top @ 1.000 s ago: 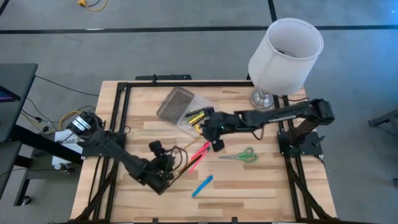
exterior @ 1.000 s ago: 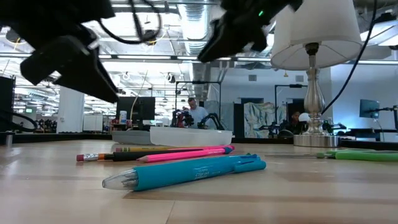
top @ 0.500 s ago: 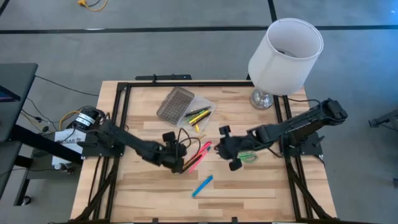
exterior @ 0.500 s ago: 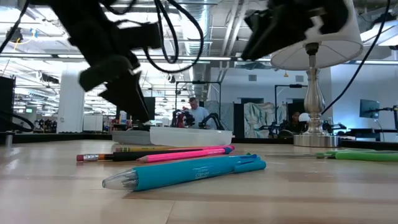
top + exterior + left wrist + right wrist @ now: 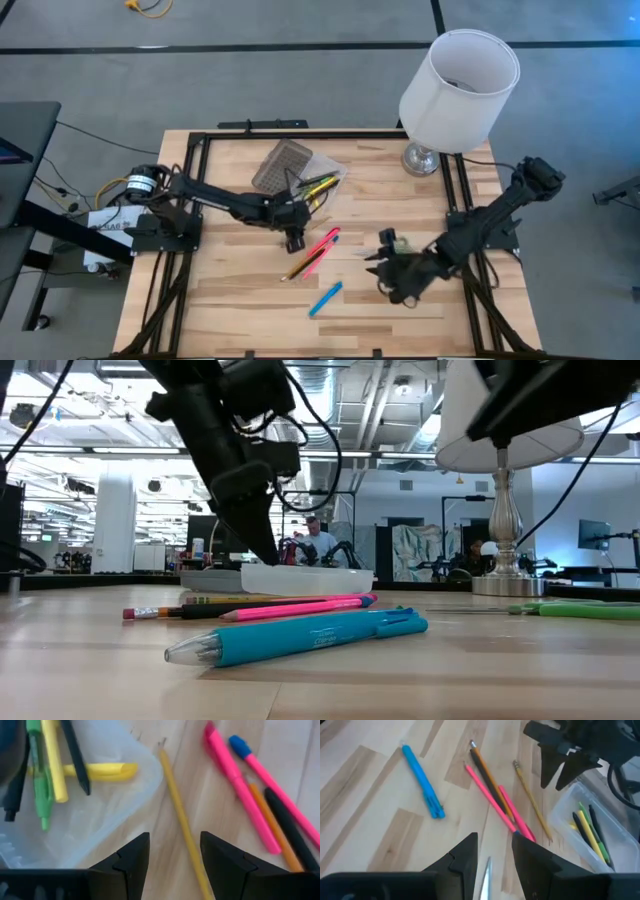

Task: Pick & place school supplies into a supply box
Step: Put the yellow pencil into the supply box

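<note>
The clear supply box (image 5: 320, 186) lies open on the table at the far middle, its grey grid lid (image 5: 281, 166) beside it. It holds a green marker, yellow sticks and a dark pen (image 5: 75, 757). My left gripper (image 5: 293, 240) is open just near of the box, its fingers (image 5: 127, 862) on either side of a yellow pencil (image 5: 180, 817) without touching it. Pink pens (image 5: 322, 248) and a blue marker (image 5: 325, 298) lie on the table. My right gripper (image 5: 386, 272) is open and empty above the green-handled scissors (image 5: 401, 243), whose blade (image 5: 486, 872) shows between its fingers.
A white lamp (image 5: 458, 90) stands on its metal foot at the table's far right corner. A black frame (image 5: 200, 150) runs along the table's edges. A dark pen and an orange one (image 5: 487, 777) lie beside the pink pens. Bare wood lies at the near left.
My left gripper has gone from the table's near left toward the far right, up to the box and the pencil. My right gripper has drawn back from over the box toward the near right, to above the scissors. The supplies have stayed where they lay.
</note>
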`<state>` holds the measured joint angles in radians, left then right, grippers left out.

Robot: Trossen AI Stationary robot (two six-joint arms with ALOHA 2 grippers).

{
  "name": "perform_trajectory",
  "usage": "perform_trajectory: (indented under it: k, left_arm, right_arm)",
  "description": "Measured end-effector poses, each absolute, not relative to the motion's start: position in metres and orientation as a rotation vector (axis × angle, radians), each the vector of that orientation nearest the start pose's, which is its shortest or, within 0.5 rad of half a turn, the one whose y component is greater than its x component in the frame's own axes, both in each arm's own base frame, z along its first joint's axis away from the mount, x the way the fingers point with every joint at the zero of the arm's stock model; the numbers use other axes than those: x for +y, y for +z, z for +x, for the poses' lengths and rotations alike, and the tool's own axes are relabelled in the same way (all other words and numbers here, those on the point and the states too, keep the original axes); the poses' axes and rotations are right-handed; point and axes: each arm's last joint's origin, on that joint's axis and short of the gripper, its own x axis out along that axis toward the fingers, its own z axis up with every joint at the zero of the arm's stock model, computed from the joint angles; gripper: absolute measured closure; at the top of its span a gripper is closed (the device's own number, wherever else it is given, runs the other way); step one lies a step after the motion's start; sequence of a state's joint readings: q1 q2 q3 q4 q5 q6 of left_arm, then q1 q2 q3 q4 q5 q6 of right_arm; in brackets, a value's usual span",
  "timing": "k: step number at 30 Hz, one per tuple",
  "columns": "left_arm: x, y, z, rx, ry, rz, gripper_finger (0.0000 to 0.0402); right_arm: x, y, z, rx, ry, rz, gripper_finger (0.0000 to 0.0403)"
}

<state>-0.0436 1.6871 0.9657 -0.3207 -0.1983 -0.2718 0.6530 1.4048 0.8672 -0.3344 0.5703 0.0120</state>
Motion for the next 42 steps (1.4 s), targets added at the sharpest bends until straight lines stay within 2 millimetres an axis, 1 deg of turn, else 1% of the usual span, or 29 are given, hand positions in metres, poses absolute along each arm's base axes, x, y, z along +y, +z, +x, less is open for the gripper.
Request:
perform_trajectory:
  k: [3,7,17,19,22,24,38,40,42]
  left_arm:
    - [-0.004,0.166,0.322,1.018,0.264,-0.145,0.0230]
    - [-0.005,0.166,0.323,1.015,0.259,-0.148,0.0230]
    - [-0.008,0.165,0.324,1.005,0.240,-0.156,0.0230]
    - [-0.008,0.162,0.327,0.994,0.240,-0.148,0.0230]
    - [-0.008,0.151,0.332,1.009,0.228,-0.141,0.0230]
    - [-0.008,0.144,0.331,1.046,0.218,-0.141,0.0230]
    - [-0.007,0.118,0.334,1.145,0.222,-0.138,0.0231]
    - [-0.007,0.117,0.332,1.160,0.222,-0.137,0.0238]
    - [-0.008,0.116,0.332,1.172,0.219,-0.139,0.0254]
  right_arm:
    - [0.166,0.213,0.217,0.698,0.042,-0.498,0.0287]
    - [0.177,0.210,0.203,0.664,0.005,-0.519,0.0287]
    - [0.194,0.211,0.182,0.578,-0.045,-0.533,0.0287]
    - [0.196,0.211,0.180,0.573,-0.048,-0.527,0.0287]
    - [0.197,0.211,0.179,0.571,-0.048,-0.517,0.0287]
    - [0.196,0.211,0.179,0.572,-0.054,-0.513,0.0287]
    - [0.194,0.211,0.181,0.571,-0.086,-0.512,0.0287]
    - [0.193,0.211,0.181,0.569,-0.089,-0.513,0.0287]
    - [0.193,0.211,0.181,0.564,-0.099,-0.516,0.0287]
